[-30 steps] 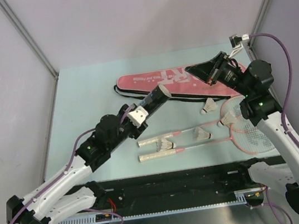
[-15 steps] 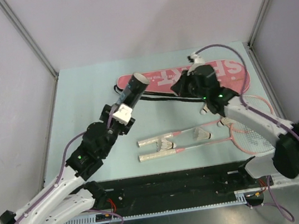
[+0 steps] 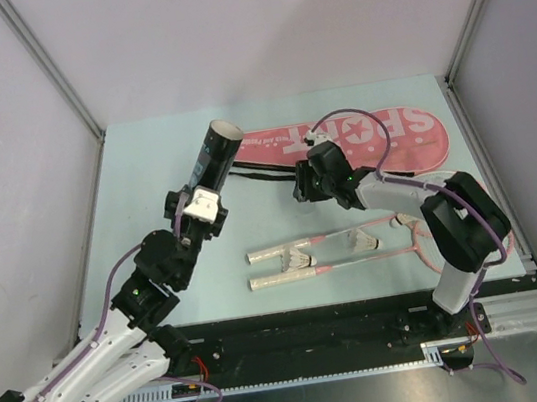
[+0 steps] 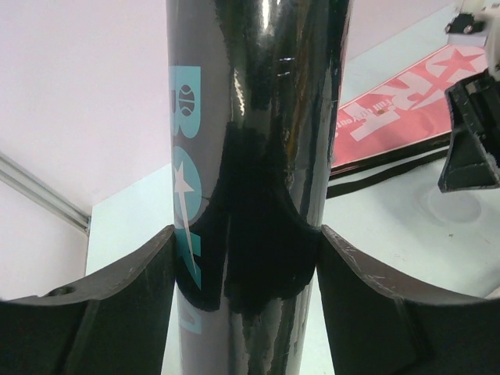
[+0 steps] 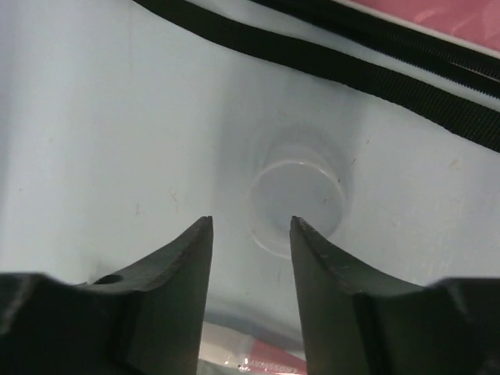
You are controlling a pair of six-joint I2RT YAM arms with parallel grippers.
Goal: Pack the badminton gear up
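Observation:
My left gripper (image 3: pixel 207 192) is shut on the black lettered tube (image 3: pixel 218 151), which tilts up and away with its open end at the top. In the left wrist view the tube (image 4: pixel 258 156) fills the gap between both fingers (image 4: pixel 117 312). My right gripper (image 3: pixel 303 188) hangs low over the table, just below the pink SPORT bag (image 3: pixel 380 132) and its black strap (image 3: pixel 262 174). In the right wrist view it is open (image 5: pixel 250 226), and a small clear round cap (image 5: pixel 298 199) lies on the table just beyond its fingertips. Two pink rackets (image 3: pixel 358 260) and white shuttlecocks (image 3: pixel 362 240) lie in front.
The racket handles (image 3: pixel 267 257) point left, and the heads (image 3: pixel 448 235) lie under my right arm near the table's right edge. A second shuttlecock (image 3: pixel 301 258) sits between the shafts. The strap (image 5: pixel 328 58) crosses the table just beyond the cap. Walls close in both sides.
My right arm swung left from the bag's right end to the table's middle, sank low and opened. The bag now lies flat. My left arm tipped the tube more upright and leftward.

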